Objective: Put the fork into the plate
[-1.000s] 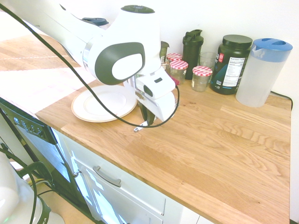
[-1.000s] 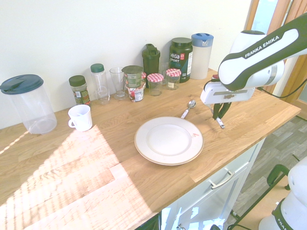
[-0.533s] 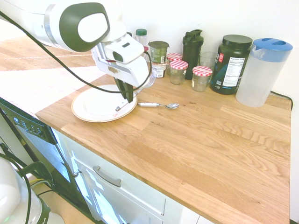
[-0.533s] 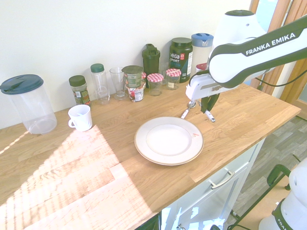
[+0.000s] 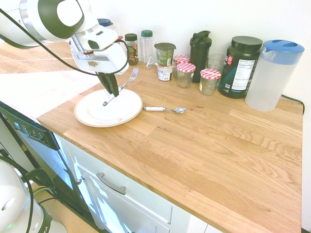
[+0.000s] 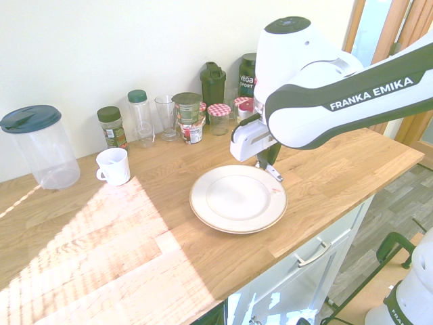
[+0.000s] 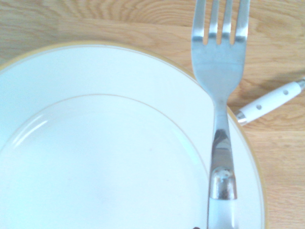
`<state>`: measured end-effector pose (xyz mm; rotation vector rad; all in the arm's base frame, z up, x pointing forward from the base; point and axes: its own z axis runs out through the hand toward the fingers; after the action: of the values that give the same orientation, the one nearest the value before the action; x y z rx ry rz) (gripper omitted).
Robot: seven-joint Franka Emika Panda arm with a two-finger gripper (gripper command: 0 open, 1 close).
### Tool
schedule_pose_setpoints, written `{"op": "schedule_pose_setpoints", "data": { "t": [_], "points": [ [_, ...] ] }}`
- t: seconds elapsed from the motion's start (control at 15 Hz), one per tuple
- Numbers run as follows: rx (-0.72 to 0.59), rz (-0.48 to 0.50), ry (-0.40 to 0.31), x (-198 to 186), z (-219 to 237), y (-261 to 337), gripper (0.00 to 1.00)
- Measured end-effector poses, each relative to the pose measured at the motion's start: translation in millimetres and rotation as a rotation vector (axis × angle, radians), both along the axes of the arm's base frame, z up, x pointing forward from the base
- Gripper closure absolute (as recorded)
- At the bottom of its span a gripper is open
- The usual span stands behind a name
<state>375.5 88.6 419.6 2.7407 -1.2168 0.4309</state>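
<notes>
Fork (image 5: 120, 88) pinched at handle by end effector (image 5: 112, 91), hanging tilted above plate (image 5: 92, 115) (tines angled upward).

White arm (image 6: 318, 81), dark grey joint panels, "FRANKA EMIKA" lettering, black cable.

Opposite high views share plate (image 5: 108, 108), wrist close above

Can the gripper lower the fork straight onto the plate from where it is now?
Probably yes. The gripper, shut on the fork, hangs above the plate, which looks bare below it; the spoon lies beside the plate.
</notes>
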Motion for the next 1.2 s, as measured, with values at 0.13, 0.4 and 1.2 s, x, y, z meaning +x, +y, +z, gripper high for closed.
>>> {"op": "schedule_pose_setpoints", "data": {
  "t": [0.13,0.4,1.2],
  "points": [
    [-0.023,0.028,0.021,5.4,-5.1,23.4,1.0],
    [-0.026,0.064,0.089,25.4,-28.9,44.8,1.0],
    [-0.031,0.076,0.221,41.4,-65.1,40.9,1.0]
  ]
}}
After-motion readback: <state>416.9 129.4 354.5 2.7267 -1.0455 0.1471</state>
